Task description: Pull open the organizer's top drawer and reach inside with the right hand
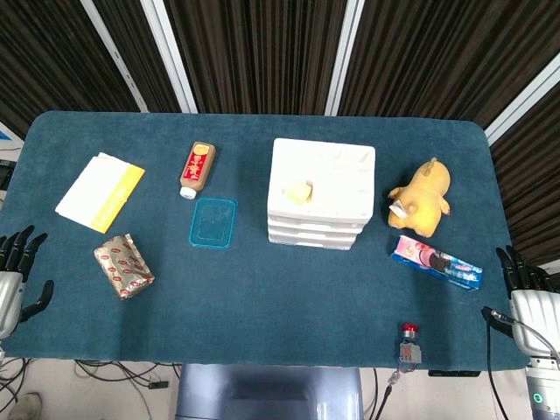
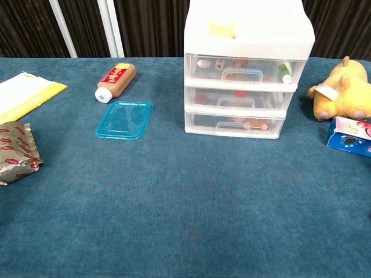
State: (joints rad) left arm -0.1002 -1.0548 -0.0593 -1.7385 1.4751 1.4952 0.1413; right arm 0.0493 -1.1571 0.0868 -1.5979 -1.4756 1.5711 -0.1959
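A white three-drawer organizer (image 1: 320, 192) (image 2: 246, 66) stands at the middle of the blue table, a yellow note stuck on its lid. Its top drawer (image 2: 243, 72) sits flush, handle at the centre front, small items visible through the clear face. My right hand (image 1: 530, 302) hovers at the table's near right corner, fingers apart and holding nothing, far from the organizer. At the near left edge my left hand (image 1: 16, 276) is open too. Neither hand shows in the chest view.
A yellow plush toy (image 1: 422, 196) and a cookie pack (image 1: 436, 262) lie right of the organizer. A blue lid (image 1: 213, 222), a brown bottle (image 1: 197, 170), a snack bag (image 1: 123, 265) and a white-yellow pack (image 1: 100, 190) lie to the left. A red button device (image 1: 409, 344) sits at the front edge.
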